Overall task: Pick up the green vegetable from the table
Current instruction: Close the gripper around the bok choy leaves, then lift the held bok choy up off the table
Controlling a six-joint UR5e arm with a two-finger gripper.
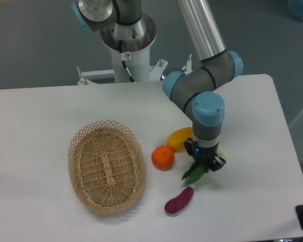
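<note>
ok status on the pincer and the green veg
Pincer down on the green vegetable, closure unclear. Vegetable on the table. Orange and eggplant close by, apart.

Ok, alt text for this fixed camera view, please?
The robot's hand is down over the green vegetable on the white table. An orange, yellow fruit and purple eggplant lie nearby, right of an empty wicker basket.

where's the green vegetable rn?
The green vegetable lies on the table right of centre, under the end effector, right of the orange, above the eggplant.
</note>
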